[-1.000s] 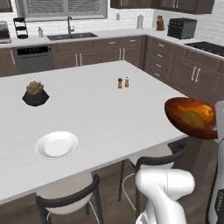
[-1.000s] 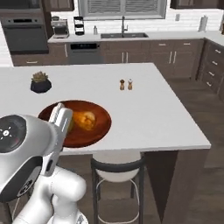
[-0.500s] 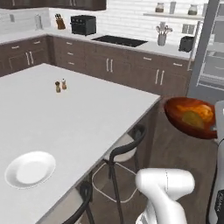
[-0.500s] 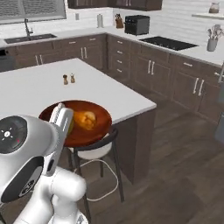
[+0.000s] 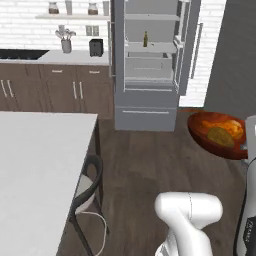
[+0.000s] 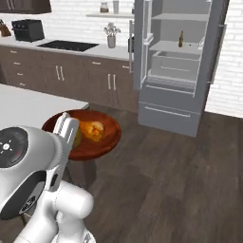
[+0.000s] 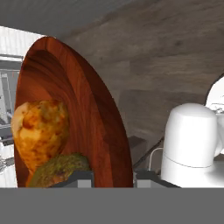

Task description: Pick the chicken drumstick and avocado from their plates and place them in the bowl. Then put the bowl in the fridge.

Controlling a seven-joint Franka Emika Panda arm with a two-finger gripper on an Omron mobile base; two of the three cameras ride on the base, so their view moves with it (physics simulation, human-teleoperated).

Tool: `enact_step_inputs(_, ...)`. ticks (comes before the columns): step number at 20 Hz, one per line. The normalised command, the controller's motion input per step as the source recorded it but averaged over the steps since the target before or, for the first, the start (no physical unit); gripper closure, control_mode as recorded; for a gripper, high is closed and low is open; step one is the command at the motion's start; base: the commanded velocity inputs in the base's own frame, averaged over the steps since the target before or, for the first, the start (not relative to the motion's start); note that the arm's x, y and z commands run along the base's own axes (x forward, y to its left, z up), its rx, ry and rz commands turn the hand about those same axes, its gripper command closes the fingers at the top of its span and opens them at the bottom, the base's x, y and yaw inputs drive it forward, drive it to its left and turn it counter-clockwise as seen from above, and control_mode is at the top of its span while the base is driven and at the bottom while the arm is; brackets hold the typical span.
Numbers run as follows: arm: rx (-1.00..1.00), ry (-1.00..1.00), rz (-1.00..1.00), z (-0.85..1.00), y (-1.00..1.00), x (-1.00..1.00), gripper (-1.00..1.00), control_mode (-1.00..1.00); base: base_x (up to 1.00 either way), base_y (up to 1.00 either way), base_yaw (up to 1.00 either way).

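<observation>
Fingers (image 7: 83,177) of the gripper (image 7: 113,177) clench the rim of the bowl (image 7: 94,113), with chicken drumstick (image 7: 40,131) and avocado (image 7: 61,168) inside, just beyond them. Carrying is underway; next comes the open fridge (image 5: 150,65) ahead, probably needing a level shelf approach.

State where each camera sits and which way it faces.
Left base view: behind the arm's left, facing the open fridge; white arm lower right.
Right base view: behind its right, facing that fridge; arm lower left.
Hand view: on the hand, along the pincer, shut on the bowl.
All share the bowl.
</observation>
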Motion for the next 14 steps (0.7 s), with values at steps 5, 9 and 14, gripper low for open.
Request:
enact_step_inputs(5,0.0,0.0,0.0,0.0,0.0,0.0,1.0,1.0,0.74,0.0,-0.58)
enact_step_inputs(9,0.0,0.0,0.0,0.0,0.0,0.0,1.0,1.0,1.0,0.13,-0.37)
enact_step_inputs(14,0.0,0.0,0.0,0.0,0.0,0.0,1.0,1.0,1.0,0.0,-0.13)
